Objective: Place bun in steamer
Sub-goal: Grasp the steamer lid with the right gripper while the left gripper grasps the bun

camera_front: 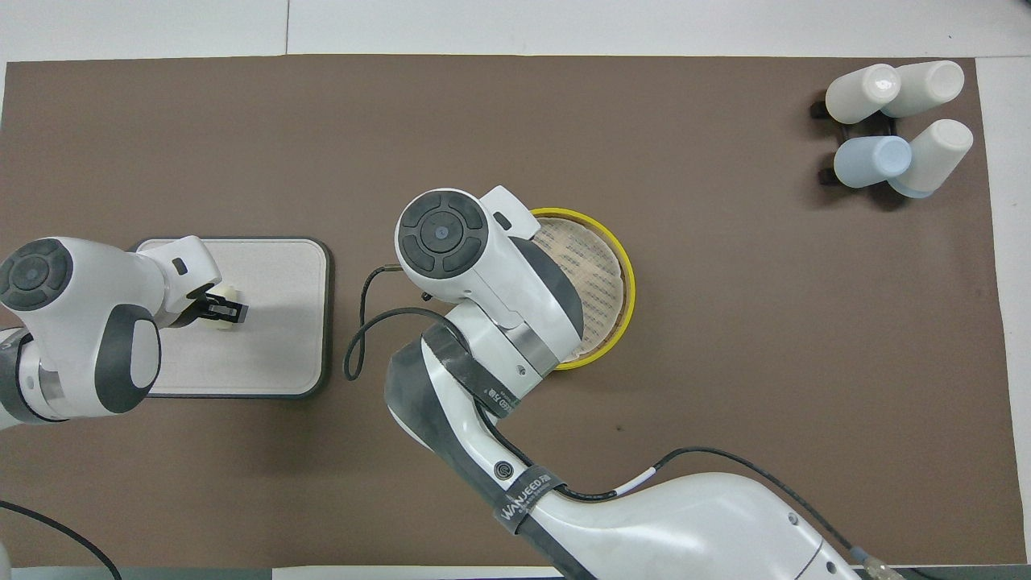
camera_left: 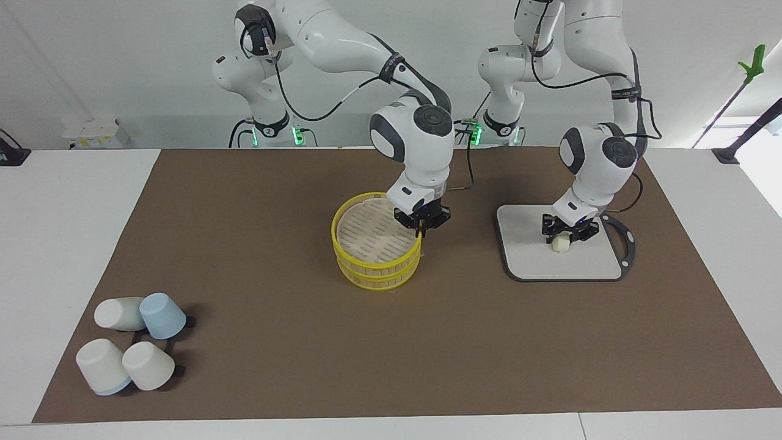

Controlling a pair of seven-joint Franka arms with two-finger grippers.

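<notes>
The bun (camera_left: 560, 245), a small cream stub, sits on the grey board (camera_left: 525, 247) toward the left arm's end of the table. My left gripper (camera_left: 563, 236) is down on the board with its fingers closed around the bun; in the overhead view the left gripper (camera_front: 227, 309) shows black fingers on both sides of it. The yellow-rimmed steamer (camera_left: 376, 267) stands mid-table with its slatted top in place. My right gripper (camera_left: 420, 228) is shut on the steamer's top rim at the edge facing the board. From overhead the right wrist hides that grip.
Several white and blue cups (camera_left: 131, 342) lie on a black rack toward the right arm's end, farther from the robots. A brown mat (camera_left: 275, 342) covers the table. The board has a dark handle loop (camera_left: 624, 241).
</notes>
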